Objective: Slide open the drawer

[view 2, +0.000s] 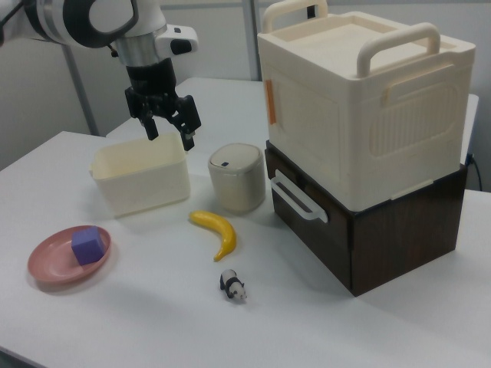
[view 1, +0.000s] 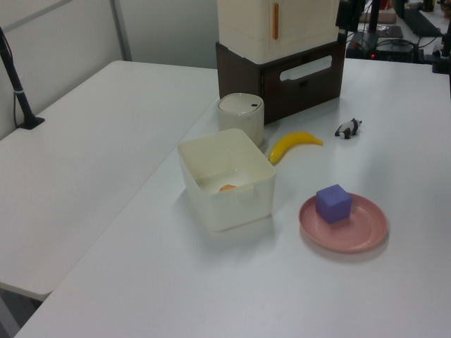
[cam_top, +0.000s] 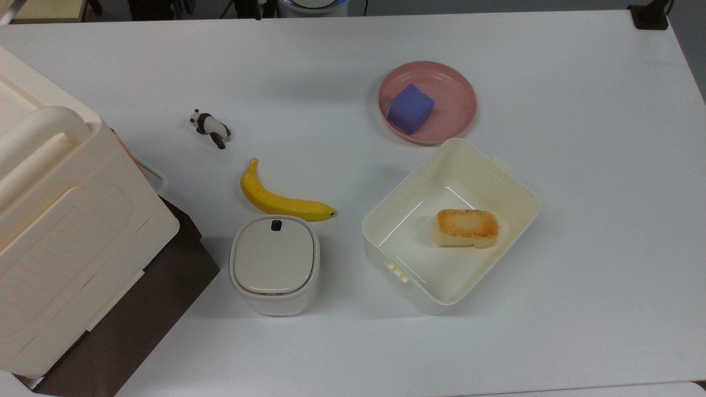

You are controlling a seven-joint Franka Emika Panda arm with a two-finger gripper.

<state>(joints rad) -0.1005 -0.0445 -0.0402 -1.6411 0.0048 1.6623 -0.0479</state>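
Drawer (view 2: pixel 307 211) is sitting flush in its dark brown cabinet (view 2: pixel 399 230) at the right view's right, w/ its thin white loop handle (view 2: pixel 295 198) sticking out toward the worktop (cam_top: pixel 579 165); a large cream box (view 2: pixel 360 100) w/ rounded handles is resting on top of the cabinet. In the left view the drawer front (view 1: pixel 310 74) is facing the camera at the far end; in the top view just the handle (cam_top: pixel 157 175) is peeking out beside the box at the top view's left.

Gripper (view 2: pixel 169 132) is hanging above the cream rectangular tub (view 2: pixel 142 176) in the right view, jaws spread apart and holding nothing, well apart from the drawer.

Between tub and cabinet a small lidded bin (view 2: pixel 236 176) is standing upright, w/ a banana (view 2: pixel 219 232) lying just in front of it and a panda figurine (view 2: pixel 232 285) nearer the camera. A piece of toasted bread (cam_top: pixel 466 227) is lying inside the tub. A purple cube (cam_top: pixel 411 108) is sitting on a pink plate (cam_top: pixel 458 94), near the tub's far corner in the top view.
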